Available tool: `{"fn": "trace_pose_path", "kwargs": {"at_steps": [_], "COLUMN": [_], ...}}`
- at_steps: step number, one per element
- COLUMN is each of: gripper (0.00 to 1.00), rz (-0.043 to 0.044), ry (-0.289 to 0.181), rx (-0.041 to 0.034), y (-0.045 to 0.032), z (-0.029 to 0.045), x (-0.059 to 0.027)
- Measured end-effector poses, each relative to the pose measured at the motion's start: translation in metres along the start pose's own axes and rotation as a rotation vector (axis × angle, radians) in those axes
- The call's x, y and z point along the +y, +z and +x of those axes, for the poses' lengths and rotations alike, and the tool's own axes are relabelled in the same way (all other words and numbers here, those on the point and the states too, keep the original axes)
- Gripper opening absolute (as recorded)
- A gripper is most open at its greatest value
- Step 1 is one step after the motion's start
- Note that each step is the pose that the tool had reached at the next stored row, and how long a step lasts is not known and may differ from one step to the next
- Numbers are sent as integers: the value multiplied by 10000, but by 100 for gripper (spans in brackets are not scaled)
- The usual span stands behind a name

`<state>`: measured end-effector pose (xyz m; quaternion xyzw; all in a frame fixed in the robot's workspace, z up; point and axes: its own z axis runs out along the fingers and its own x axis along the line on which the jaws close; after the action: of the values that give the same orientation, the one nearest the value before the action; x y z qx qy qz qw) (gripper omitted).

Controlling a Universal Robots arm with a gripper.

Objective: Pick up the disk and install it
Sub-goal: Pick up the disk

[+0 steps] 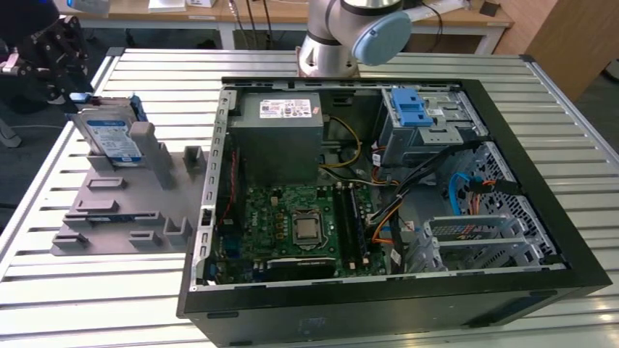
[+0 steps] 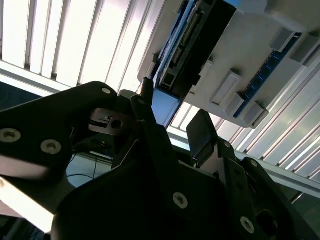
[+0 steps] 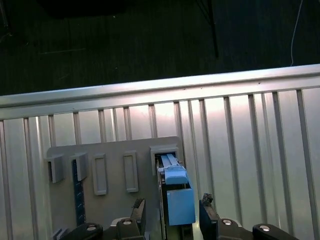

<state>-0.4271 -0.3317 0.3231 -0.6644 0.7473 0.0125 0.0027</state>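
The silver disk [image 1: 109,138] (blue-and-white label, blue bracket) stands upright in the grey tray [image 1: 140,199], fingers [image 3: 138,207] apart astride it.

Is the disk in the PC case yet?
No: in the exterior view the disk stands upright in the grey tray, beside the open computer case.

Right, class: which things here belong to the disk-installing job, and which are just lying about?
Job:
disk, standing in the grey tray
hand, open, straddling the disk
open computer case

Just there:
grey tray
grey metal box
motherboard
slatted table
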Motion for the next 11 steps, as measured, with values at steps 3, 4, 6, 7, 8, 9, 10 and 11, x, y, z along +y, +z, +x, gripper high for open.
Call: {"fn": "trace_pose_path", "kwargs": {"at_steps": [3,4,6,7,8,9,10,11], "gripper": [55,55,55,55,55,55,55,55], "rz": [3,1,3,3,2,1,3,3], "ry": [-5,-7,-14,-17,-21,-24,-26,-27], "rx": [6,8,11,12,14,20,23,31], "y": [25,34,58,69,82,94,108,121], "z": [-12,-13,-14,-15,-15,-16,-16,-17], "x": [8,10,18,23,28,33,37,40]}}
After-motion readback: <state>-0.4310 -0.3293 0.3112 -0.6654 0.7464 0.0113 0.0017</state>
